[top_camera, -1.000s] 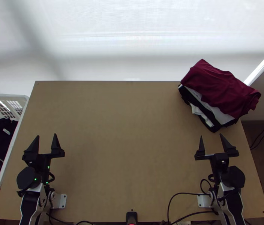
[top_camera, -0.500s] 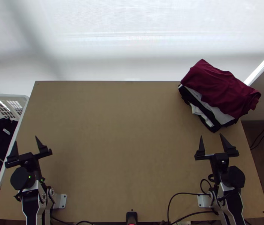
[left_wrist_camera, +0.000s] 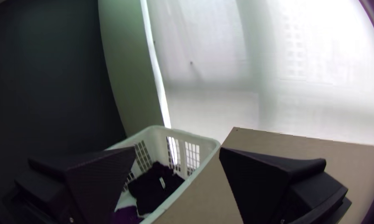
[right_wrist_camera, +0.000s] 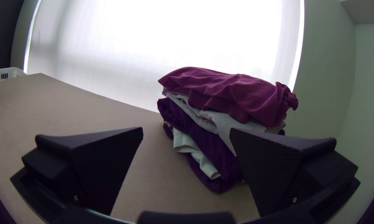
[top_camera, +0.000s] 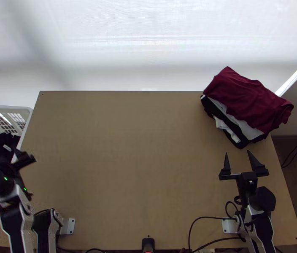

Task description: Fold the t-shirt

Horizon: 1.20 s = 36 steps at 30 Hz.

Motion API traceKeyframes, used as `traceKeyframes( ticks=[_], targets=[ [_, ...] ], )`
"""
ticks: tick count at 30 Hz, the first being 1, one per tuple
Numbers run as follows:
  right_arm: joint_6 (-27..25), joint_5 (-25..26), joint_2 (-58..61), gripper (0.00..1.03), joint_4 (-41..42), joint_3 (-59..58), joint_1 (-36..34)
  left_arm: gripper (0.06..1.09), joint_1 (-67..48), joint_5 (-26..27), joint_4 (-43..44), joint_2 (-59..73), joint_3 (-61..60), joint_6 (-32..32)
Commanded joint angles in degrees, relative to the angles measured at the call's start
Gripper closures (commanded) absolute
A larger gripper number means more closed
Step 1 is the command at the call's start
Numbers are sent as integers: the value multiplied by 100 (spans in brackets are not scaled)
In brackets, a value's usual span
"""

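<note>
The light brown wooden table [top_camera: 140, 147] had a plain, flat top. A stack of folded clothes [top_camera: 249, 105] covered its far right corner, dark cloth at the bottom, white and dark layers between, a rumpled maroon piece on top. Along the near edge, a pale metal plate [top_camera: 68, 226] lay toward the left corner and another plate [top_camera: 229, 226] toward the right, with black cables [top_camera: 207, 217] beside it; a small black fitting [top_camera: 148, 243] sat midway.

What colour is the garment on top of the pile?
The top garment is deep maroon; it shows best in the top view.
</note>
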Motion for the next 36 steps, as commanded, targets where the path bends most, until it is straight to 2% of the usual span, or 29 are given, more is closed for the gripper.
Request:
traceKeyframes(
  ticks=[1, 3, 6, 9, 10, 15, 16, 20, 25, 36],
  targets=[
    [22, -6, -38, 4, -93, -42, -32, 10, 914, 623, -633, 1476, 1349, -723],
    [22, -6, -38, 4, -93, -42, -32, 10, 1591, 1274, -1125, 2363, 2149, -1004],
    [22, -6, -38, 4, -93, -42, -32, 10, 2013, 1361, -1617, 3655, 3195, -1215],
    [22, -6, -38, 4, -93, -42, -32, 10, 2514, 1695, -2021, 4815, 4074, -1294],
    [22, -6, -38, 4, -93, -42, -32, 10, 2646, 1862, -2267, 5211, 4399, -1294],
    [22, -6, -38, 4, -93, -42, -32, 10, 2927, 1994, -3322, 7136, 5858, -1232],
    [22, -6, -38, 4, -93, -42, -32, 10, 2997, 2170, -3454, 7505, 6069, -1215],
    [22, -6, -38, 4, -93, -42, -32, 10, 3191, 2293, -3832, 8823, 6843, -1171],
    [22, -6, -38, 4, -93, -42, -32, 10, 3331, 2311, -3885, 10238, 7704, -1268],
    [22, -6, -38, 4, -93, -42, -32, 11, 3349, 2293, -3955, 12620, 9585, -1496]
  ],
)
